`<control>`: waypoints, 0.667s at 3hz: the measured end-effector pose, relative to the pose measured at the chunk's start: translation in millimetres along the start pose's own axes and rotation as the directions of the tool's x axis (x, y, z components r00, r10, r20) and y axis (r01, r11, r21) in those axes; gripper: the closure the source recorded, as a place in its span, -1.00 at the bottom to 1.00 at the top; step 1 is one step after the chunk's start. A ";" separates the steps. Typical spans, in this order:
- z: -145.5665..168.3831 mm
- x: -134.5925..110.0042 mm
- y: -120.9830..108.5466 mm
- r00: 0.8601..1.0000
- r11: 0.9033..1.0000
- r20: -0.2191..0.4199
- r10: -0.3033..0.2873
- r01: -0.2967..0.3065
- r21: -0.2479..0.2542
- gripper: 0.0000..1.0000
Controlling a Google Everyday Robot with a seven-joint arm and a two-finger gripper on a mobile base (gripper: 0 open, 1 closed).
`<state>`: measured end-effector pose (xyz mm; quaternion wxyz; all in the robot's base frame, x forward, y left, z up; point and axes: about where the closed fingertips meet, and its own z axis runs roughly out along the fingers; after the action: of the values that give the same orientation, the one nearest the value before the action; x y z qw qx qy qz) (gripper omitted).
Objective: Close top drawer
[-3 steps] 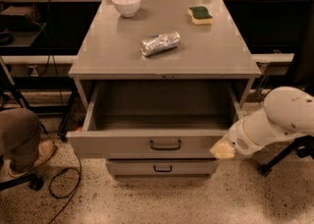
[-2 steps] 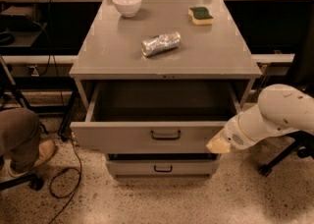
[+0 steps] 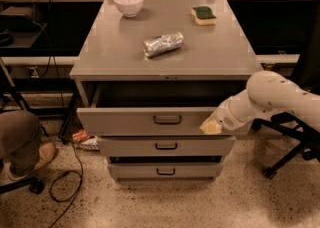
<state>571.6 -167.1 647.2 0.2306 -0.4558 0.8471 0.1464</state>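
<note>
You see the big grey metal top drawer (image 3: 120,121) sticking partway out of the grey cabinet (image 3: 220,62). The robot's pale gripper (image 3: 211,126) rests against the right end of the drawer's front, and it is pinched shut. A white bowl (image 3: 128,3), a green and yellow sponge (image 3: 203,15) and a shiny silver can (image 3: 163,44) sit on top, two shorter grey drawers (image 3: 130,147) lie below, a brown trouser leg (image 3: 17,139) and black cable (image 3: 75,164) are left, a black wheeled chair base (image 3: 292,149) is close on the right, and speckled floor (image 3: 165,204) lies open in front.
</note>
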 end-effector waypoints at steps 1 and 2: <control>2.0 -27.2 -20.5 0.998 0.999 0.040 -0.047 0.046 0.021 1.00; 6.5 -54.4 -45.2 0.994 0.996 0.071 -0.086 0.084 0.030 1.00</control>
<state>637.3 -150.3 668.4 0.2732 -0.4827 0.8200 0.1411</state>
